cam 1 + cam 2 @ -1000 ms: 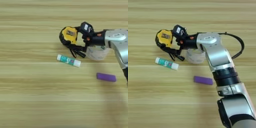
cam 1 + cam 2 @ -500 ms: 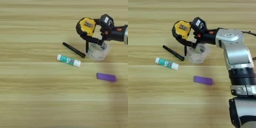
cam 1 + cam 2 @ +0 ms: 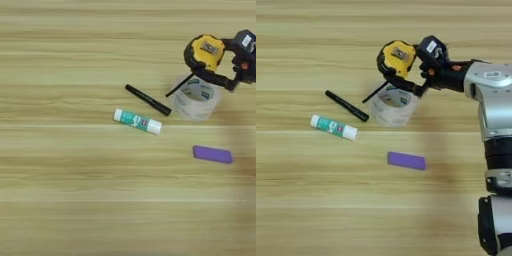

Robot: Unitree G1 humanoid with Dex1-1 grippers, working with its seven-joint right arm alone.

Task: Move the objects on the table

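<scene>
While the yellow-and-black tape measure with its black strap point(image 3: 398, 57) is gripped between the two black fingers of the right gripper point(image 3: 417, 64), it is held up at the far right of the layout, just above and behind the wide roll of clear tape point(image 3: 392, 106), with the strap trailing down across the roll's rim. The measure's body clears the broad light-wood worktop point(image 3: 60, 200). A thin black pen point(image 3: 147, 99) lies at a slant just left of the roll, and the white-and-teal glue stick point(image 3: 137, 121) lies close below the pen. A flat purple bar point(image 3: 212, 154) is set apart, nearer the robot and below the roll. One object is judged to be in transit; the other four rest untouched, so most of the moving appears left to do.
</scene>
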